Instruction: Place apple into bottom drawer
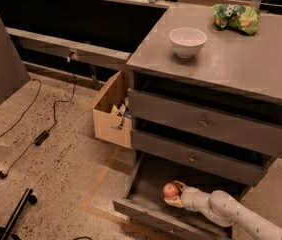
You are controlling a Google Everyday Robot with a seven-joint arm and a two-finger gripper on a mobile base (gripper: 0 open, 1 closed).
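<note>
Gripper in btm drawer part-hidden behind apple.

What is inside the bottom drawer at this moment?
The apple is inside the open bottom drawer, near its front, held by the gripper. The rear of this drawer is covered by the middle drawer above, so it cannot be seen.

Just the one camera here, up high and looking down at a slant on the grey drawer cabinet from out front, off toward its left corner. Sits far enough back to take in the top with the white bowl and green snack bag, plus speckled floor and the cardboard box. Catches the arm coming in from the frame's lower right corner, gripper low in frame, clamped on the apple over the open bottom drawer.
</note>
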